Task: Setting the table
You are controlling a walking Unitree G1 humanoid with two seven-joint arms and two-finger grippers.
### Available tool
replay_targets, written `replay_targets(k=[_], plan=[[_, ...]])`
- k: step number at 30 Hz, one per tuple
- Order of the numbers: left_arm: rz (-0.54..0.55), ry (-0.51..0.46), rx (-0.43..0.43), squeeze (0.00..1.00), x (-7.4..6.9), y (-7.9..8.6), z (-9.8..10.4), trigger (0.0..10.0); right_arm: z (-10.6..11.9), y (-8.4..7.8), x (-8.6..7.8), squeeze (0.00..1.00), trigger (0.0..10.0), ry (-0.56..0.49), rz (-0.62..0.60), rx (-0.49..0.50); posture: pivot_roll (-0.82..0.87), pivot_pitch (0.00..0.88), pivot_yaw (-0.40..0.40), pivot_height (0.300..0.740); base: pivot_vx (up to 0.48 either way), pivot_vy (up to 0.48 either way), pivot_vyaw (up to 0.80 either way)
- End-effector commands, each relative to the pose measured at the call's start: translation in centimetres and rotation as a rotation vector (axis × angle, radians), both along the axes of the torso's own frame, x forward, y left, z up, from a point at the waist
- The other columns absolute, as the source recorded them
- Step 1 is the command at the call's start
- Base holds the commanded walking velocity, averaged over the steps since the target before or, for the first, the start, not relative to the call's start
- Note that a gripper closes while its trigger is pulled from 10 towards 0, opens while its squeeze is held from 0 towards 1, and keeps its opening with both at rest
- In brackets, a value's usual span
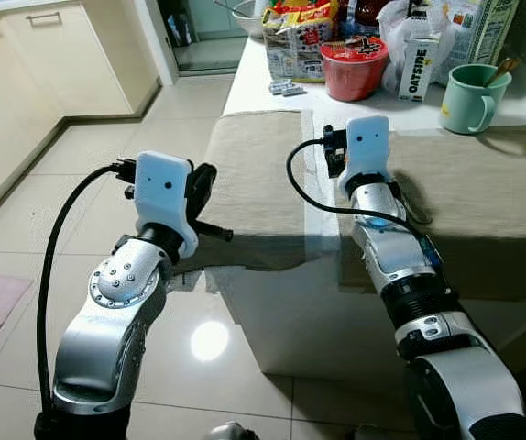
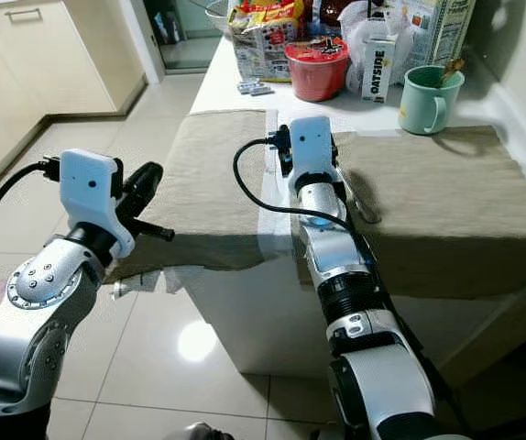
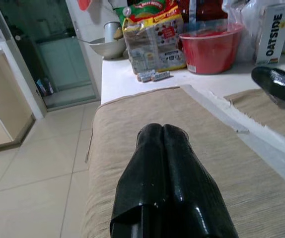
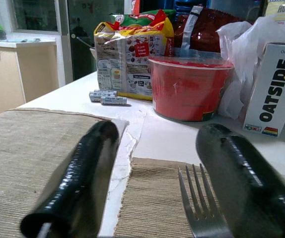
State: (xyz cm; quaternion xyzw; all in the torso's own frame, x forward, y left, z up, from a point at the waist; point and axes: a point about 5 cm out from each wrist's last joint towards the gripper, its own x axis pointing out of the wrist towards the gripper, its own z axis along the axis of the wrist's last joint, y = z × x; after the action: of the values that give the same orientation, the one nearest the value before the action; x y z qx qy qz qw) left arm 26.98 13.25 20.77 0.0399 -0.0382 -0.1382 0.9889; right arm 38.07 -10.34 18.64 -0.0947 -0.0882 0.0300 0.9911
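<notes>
Fork (image 4: 200,208): lies flat on right placemat (image 1: 483,197), near its inner edge, as place setting. Right claw (image 4: 157,183) released, fingers straddling fork, leaving it on the placemat. Left claw (image 3: 165,168) clenched, empty, over left placemat (image 1: 254,174).

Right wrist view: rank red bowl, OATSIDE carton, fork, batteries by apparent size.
1. Red plastic bowl
2. White OATSIDE carton, cropped at the frame edge, so unsure against the bowl
3. Silver metal fork, enlarged by nearness
4. Small silver batteries
</notes>
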Motion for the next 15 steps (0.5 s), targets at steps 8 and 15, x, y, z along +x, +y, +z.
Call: replay_targets(k=[8, 15], plan=[[0.014, -0.015, 0.006, 0.00, 0.4, 0.1, 0.1, 10.0, 3.1, 0.9, 0.2, 1.00, 10.0, -0.093, 0.035, 0.022, -0.03, 0.011, 0.141, 0.740, 0.000, 0.000, 0.00], [0.012, -0.018, 0.005, 0.00, 0.6, 0.1, 0.2, 10.0, 4.4, 0.7, -0.2, 1.00, 10.0, -0.139, 0.028, 0.040, -0.04, 0.007, 0.147, 0.740, 0.000, 0.000, 0.00]])
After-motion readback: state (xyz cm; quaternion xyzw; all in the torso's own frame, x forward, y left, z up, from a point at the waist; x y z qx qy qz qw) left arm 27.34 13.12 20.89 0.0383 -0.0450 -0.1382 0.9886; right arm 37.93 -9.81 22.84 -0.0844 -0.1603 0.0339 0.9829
